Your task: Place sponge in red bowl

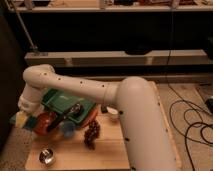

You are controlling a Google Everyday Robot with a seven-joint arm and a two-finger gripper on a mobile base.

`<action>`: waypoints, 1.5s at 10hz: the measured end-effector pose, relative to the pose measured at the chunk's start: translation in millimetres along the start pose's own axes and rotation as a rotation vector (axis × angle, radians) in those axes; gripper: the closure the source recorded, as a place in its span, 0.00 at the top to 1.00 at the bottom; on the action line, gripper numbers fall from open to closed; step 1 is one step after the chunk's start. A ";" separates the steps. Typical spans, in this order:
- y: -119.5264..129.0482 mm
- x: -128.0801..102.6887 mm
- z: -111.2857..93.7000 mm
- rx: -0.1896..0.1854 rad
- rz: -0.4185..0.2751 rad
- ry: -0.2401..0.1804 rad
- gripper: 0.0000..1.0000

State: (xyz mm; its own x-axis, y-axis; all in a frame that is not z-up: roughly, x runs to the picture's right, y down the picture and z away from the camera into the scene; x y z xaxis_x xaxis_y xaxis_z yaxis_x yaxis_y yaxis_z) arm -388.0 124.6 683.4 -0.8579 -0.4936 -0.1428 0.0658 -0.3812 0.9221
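Because the task ends in the red bowl (46, 123), the arm reaches across the wooden table (107, 150) and bends down at its far left corner, bringing the gripper (22, 119) high over the table's edge. How far open the gripper is cannot be told, as the pale wrist housing covers it from this side. The sponge (31, 123) shows as a small teal-green patch right at the gripper's tip, on the side facing the bowl. It looks carried rather than lying loose, though that is a judgement and the grip itself is hidden.

The red bowl lies well below the gripper and the sponge, toward the middle of the table. Beyond the bowl from the gripper sits a green tray (62, 100), and a blue cup (67, 129) stands near the bowl's front. Farther off are a bunch of dark grapes (91, 133), a white cup (113, 112) and a small metal cup (46, 156). The sponge seems short of the bowl's hollow, so a move toward the bowl looks needed before release.
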 end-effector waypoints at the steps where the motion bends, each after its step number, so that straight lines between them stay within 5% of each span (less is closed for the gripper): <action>1: 28.6 2.0 6.9 0.001 -0.003 -0.009 0.04; 4: 51.9 -13.0 22.6 -0.002 -0.005 -0.017 0.32; 7: 56.9 -19.1 10.7 -0.004 -0.014 -0.001 0.61; 15: 55.6 -18.6 12.1 -0.002 -0.017 -0.003 0.63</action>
State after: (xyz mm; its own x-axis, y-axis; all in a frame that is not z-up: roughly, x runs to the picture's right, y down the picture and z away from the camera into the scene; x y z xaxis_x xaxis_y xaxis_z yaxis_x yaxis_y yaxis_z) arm -374.6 122.0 741.6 -0.8605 -0.4847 -0.1569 0.0525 -0.3908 0.9190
